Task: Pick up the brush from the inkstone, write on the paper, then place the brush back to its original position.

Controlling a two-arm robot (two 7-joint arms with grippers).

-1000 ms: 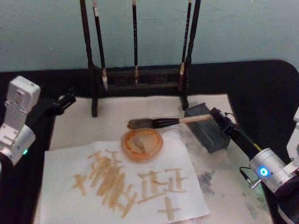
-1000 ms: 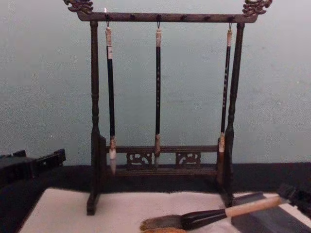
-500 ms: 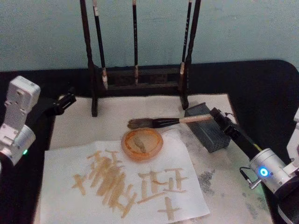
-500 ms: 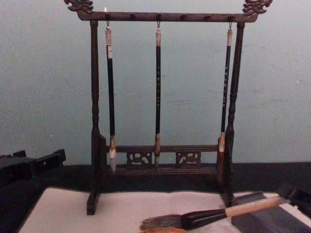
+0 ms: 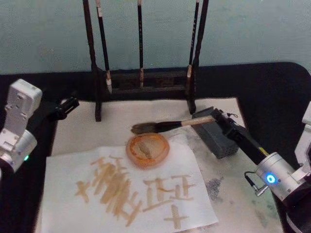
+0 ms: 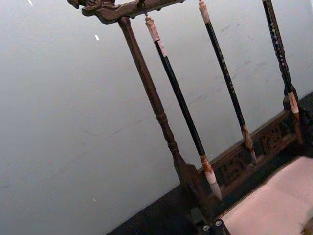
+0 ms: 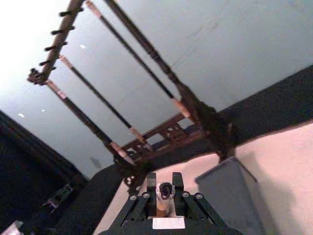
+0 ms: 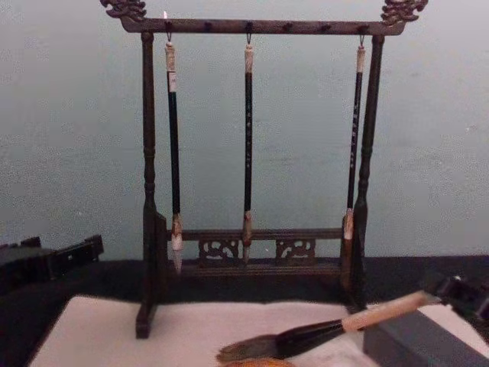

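Right pincer (image 5: 216, 116) grips brush (image 5: 163, 126) at inkstone (image 5: 219, 141)

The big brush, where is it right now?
The brush is right of centre in the head view, its handle end held by the right gripper at the inkstone, bristles pointing left just behind the orange dish.

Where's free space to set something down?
Free: bare underlay between left foot of the rack, dish and paper, left gripper parked beside it; stained strip right of the paper. Crowded: brush, inkstone, right gripper by rack's right foot.
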